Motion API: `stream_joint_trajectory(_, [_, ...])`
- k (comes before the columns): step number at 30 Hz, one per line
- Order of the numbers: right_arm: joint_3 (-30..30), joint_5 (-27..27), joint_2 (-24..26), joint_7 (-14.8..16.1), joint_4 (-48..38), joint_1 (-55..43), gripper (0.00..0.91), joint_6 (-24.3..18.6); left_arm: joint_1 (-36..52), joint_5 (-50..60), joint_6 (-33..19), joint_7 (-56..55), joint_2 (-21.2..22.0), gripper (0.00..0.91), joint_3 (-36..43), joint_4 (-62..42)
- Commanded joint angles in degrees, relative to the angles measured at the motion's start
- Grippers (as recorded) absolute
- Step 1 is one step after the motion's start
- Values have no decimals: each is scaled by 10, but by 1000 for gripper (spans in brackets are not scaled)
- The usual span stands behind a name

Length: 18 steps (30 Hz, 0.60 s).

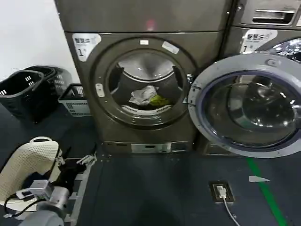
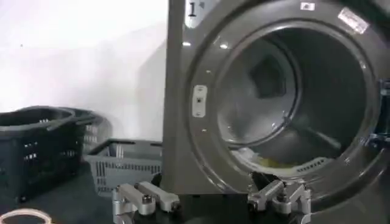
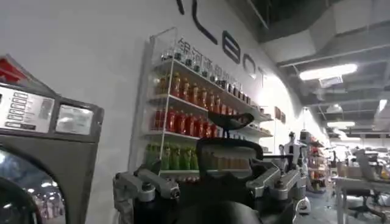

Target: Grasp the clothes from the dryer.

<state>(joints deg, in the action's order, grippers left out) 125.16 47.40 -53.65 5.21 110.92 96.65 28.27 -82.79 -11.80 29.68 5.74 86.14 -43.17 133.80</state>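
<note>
Dryer (image 1: 146,80): door (image 1: 247,106) swung wide to the right, drum exposed.
Clothes (image 1: 149,97): small pale and yellow-green bundle low in the drum, untouched.
Left gripper (image 2: 210,199): fingers apart, low before the porthole.
Right gripper (image 3: 210,185): fingers spread, aimed at a shelf of bottles (image 3: 195,103).

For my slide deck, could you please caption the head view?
Open dark bronze-grey front-loading dryer holds a small grey-white and yellow-green clothes bundle; left tool waits low on the floor side.
</note>
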Motion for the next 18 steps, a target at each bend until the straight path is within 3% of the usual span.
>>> stream_joint_trajectory(1, [-1, -1, 0, 1, 1, 0, 907, -1, 2, 1, 0, 0, 0, 907, 2, -3])
stream_joint_trajectory(13, [-6, -2, 1, 2, 5, -1, 907, -5, 3, 6, -2, 3, 11, 907, 8, -3])
stream_joint_trajectory(18, [-8, -2, 0, -1, 3, 3, 907, -32, 2, 5, -2, 4, 10, 907, 7, -1])
